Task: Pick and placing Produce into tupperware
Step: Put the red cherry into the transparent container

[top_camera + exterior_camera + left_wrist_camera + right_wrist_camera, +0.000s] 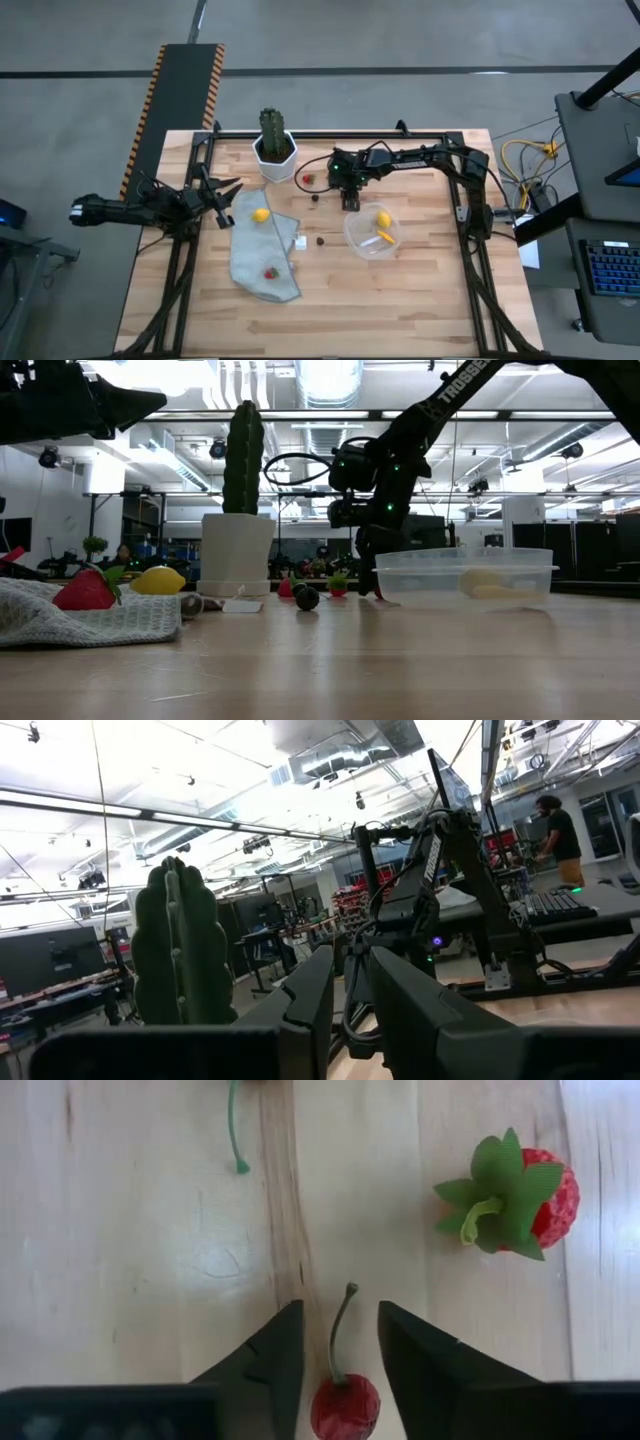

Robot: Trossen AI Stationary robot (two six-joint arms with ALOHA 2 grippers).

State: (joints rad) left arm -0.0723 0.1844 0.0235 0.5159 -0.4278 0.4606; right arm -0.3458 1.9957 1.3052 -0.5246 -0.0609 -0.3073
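We look down on a pale wooden slatted table [400, 300] standing on a grey floor, with a workshop of racks and monitors behind it in the low view. A crumpled grey cloth [255, 255] lies left of centre, carrying a yellow lemon-like ball [261, 214] and a red strawberry [270, 272]. At the far edge a green cactus in a white hexagonal pot [274, 142] stands upright.

The round clear plastic tub [371, 232] sits right of centre; its cloudy wall blurs the second yellow ball [384, 219] and a pale stick inside, so we cannot tell the stick's colour. A small dark berry [320, 241] near a white cube [300, 241] is too small to make out.

The right gripper [338, 1342] reaches in from the far right, bent down over the table just beyond the tub. Its fingers are spread, with a red cherry [345, 1405] between them, untouched and partly cut off. A leafy red strawberry [520, 1195] lies nearby.

The left gripper [222, 196] waits at the table's left edge, fingers parted.
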